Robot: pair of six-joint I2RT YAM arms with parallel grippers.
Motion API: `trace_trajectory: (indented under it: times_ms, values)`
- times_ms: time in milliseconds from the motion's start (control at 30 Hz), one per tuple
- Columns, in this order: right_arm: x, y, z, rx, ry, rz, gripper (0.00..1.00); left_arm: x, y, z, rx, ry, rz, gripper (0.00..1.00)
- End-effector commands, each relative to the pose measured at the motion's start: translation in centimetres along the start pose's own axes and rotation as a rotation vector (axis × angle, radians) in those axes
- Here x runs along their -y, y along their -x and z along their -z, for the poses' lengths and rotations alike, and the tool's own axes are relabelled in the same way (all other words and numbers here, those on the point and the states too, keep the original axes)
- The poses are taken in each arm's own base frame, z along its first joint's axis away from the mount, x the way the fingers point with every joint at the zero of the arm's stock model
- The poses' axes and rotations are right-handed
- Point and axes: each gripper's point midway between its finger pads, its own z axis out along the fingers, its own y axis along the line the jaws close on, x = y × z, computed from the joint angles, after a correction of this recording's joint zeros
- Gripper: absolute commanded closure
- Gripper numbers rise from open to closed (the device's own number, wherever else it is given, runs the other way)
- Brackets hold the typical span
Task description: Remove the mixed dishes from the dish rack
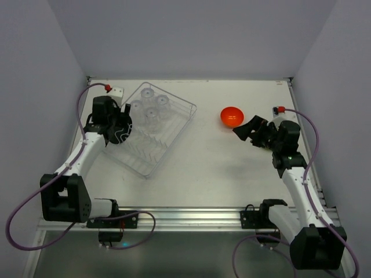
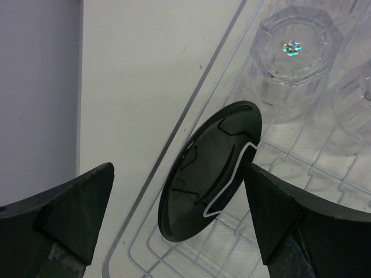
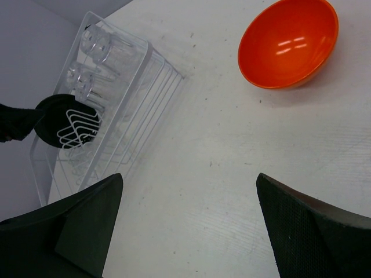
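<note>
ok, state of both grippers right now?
Left gripper: open, jaws either side of the black plate in the dish rack, not closed on it.
Right gripper: open, empty; orange bowl lies ahead.

From above we see the whole table (image 1: pixel 232 174). Our wrist views share the dish rack (image 1: pixel 153 136) by its left edge: left close, right distant.

Pale table (image 1: pixel 203 156) with dish rack (image 1: pixel 172 142) and, apparently upright, orange bowl (image 1: pixel 231 116).
</note>
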Motion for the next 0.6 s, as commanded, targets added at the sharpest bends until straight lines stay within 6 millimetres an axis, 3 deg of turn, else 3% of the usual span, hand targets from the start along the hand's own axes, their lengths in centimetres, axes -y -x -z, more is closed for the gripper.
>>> trace_trajectory:
  times_ms: [0,200,300,567]
  values:
    - [-1.2,-0.1,0.0,-0.001,0.073,0.033,0.01,-0.8,2.1,-1.0,0.058,-0.059,-0.031,0.05]
    - [-1.4,0.4,0.4,0.012,0.066,0.047,0.01,-0.2,0.7,-2.0,0.012,-0.106,-0.095,0.23]
    - [-1.5,0.6,0.7,0.039,0.067,0.056,0.01,0.1,-0.2,-2.1,-0.011,-0.115,-0.102,0.45]
    - [-1.5,0.6,0.8,0.049,0.07,0.043,0.01,-0.4,-0.8,-1.2,0.001,-0.081,-0.106,0.54]
